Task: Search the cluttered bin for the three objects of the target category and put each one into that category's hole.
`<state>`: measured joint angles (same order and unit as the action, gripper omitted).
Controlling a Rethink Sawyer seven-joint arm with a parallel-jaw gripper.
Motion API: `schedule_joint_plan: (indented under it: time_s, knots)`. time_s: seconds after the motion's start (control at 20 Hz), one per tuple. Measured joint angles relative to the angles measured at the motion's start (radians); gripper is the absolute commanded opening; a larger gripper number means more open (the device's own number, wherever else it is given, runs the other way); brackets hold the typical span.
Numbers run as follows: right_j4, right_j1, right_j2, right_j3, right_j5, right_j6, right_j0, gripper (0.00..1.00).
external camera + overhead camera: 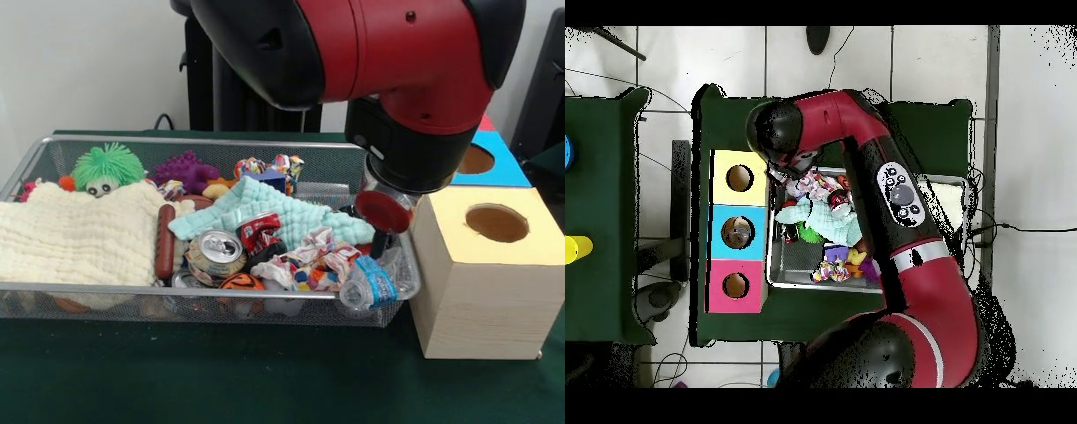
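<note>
1. One crushed clear bottle [369, 284] with a blue label lying in the near corner of the wire bin [53, 148], hard against the mesh wall next to the yellow-topped box [450, 265]; no other bottle visible, presumably buried under the clutter.
2. Claw [381, 243] hanging just above and behind that bottle, under the red disc of the wrist; only one dark finger showing, so cannot tell how far open or whether anything is held.
3. Risk on descent: fingers striking the mesh wall or rim, with the bottle wedged so close to the corner.
4. Risk on closing: crumpled wrappers [309, 261] touching the bottle, likely to be pinched along with it; slick crushed plastic likely to squirt out of a shallow pinch.
5. Risk on search: mint cloth [265, 208] and cream cloth [71, 234] covering much of the bin, cans [216, 252] mixed in; easy to snag fabric and drag it out.
6. Risk on delivery: blue-topped box's hole [738, 233] sitting between the yellow and red ones, so easy to drop into the wrong one; green surface [221, 380] below to catch any miss.
</note>
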<state>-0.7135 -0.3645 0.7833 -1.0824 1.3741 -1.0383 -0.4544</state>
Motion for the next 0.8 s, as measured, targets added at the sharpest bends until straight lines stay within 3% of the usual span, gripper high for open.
schedule_joint_plan:
  time_s: [0.25,0.8]
  knots:
    - [-0.005,0.005,0.0,0.063,0.055,0.05,0.01,1.0]
    - [-0.004,0.029,0.0,0.129,0.063,0.06,0.067,1.0]
